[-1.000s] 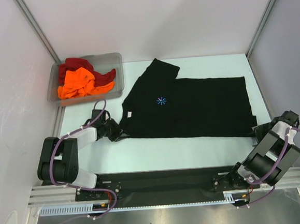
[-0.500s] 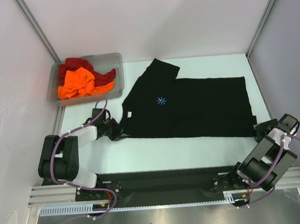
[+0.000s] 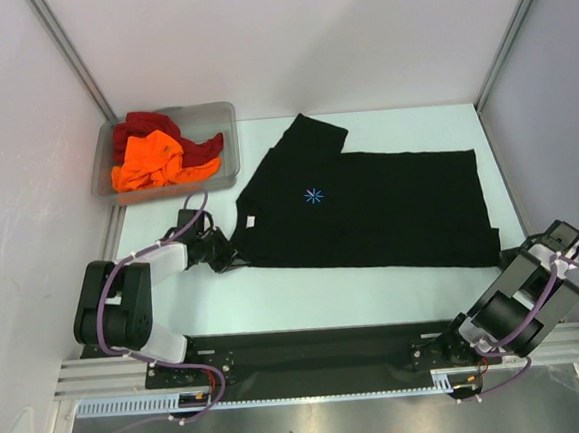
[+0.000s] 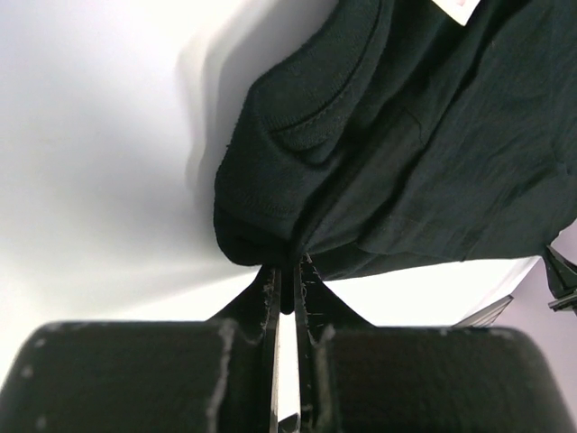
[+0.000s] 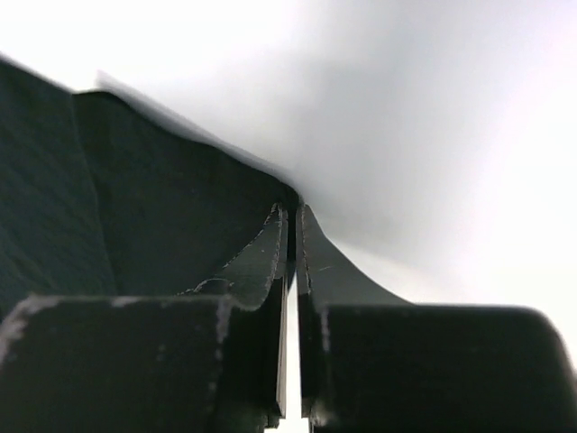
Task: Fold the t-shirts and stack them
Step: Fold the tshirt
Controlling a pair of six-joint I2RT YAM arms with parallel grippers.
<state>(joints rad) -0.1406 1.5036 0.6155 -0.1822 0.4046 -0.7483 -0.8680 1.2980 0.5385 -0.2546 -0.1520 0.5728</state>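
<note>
A pale bench (image 3: 326, 296) between white walls carries the black t-shirt (image 3: 389, 209), spread flat with its collar to the left and hem to the right. There is bare room beyond its far edge and a narrow strip along its near edge. The left pincer (image 4: 287, 271) pinches bunched cloth at the near-left corner. The right pincer (image 5: 290, 215) nips the near-right hem corner. The orange t-shirt (image 3: 145, 160) and dark red t-shirt (image 3: 152, 122) lie crumpled in a clear bin (image 3: 218, 117) at far left.
</note>
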